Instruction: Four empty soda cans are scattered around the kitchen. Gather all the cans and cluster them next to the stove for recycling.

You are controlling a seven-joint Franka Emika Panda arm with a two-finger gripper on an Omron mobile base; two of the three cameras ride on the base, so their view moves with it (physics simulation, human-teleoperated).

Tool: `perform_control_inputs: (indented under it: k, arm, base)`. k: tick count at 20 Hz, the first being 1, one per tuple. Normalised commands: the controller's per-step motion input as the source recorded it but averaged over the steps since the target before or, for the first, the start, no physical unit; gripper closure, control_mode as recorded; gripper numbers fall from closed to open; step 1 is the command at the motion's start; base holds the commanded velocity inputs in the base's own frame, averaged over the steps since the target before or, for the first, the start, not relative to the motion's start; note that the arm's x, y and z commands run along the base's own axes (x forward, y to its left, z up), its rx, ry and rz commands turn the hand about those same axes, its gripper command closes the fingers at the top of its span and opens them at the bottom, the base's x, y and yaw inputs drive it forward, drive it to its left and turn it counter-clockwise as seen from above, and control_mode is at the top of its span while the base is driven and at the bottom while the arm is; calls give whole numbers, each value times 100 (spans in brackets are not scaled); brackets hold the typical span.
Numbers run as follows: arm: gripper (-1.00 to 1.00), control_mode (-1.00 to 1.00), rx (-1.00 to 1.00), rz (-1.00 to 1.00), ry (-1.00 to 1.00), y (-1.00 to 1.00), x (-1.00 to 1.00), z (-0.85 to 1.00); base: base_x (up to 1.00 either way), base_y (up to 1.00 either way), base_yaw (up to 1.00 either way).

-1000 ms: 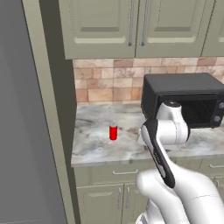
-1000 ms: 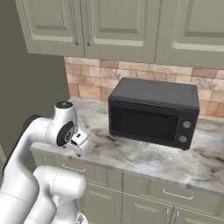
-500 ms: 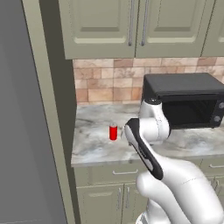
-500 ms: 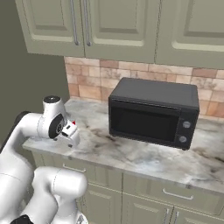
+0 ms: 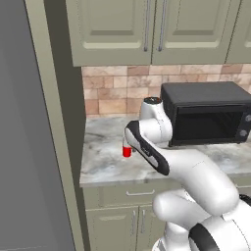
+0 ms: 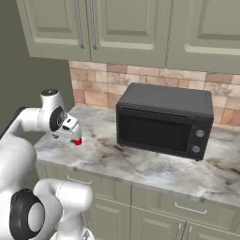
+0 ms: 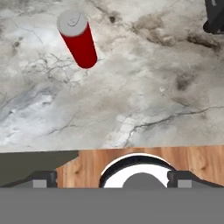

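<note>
One red soda can (image 7: pixel 78 40) with a silver top stands upright on the marble counter (image 7: pixel 144 87), near the left end. In the base views the same can (image 5: pixel 127 152) (image 6: pixel 78 141) sits just under my hand. My gripper (image 7: pixel 113 178) hangs above the counter's front edge, tilted down, with the can ahead and to the left of it in the hand view. The fingertips (image 7: pixel 43 178) stand wide apart and open, with nothing between them. From the right base view, the gripper (image 6: pixel 74 134) is just above and beside the can, not touching it. The stove is out of view.
A black microwave (image 6: pixel 164 119) stands on the counter right of the can; its corner (image 7: pixel 214 17) shows in the hand view. A tall green cabinet panel (image 5: pixel 59 122) bounds the counter's left end. Upper cabinets (image 5: pixel 152 29) hang above. Wood floor (image 7: pixel 87 162) lies below the counter edge.
The arm has swung left, from in front of the microwave to over the red can, and the hand has moved toward it. The can and base have stayed put.
</note>
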Motion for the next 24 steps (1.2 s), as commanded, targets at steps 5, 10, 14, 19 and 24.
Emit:
perform_control_inputs:
  k: [5,10,14,19,24]
  arm:
    - [-100,-100,-1,-1,-1,28,64,-2]
    - [-100,-100,0,2,1,20,59,0]
    - [-100,-100,0,1,6,-5,59,-1]
    - [-100,-100,-1,0,6,-21,46,-23]
    - [-100,-100,0,0,4,8,19,-20]
  base:
    - [0,0,0]
    - [0,0,0]
    - [0,0,0]
    - [0,0,0]
    - [0,0,0]
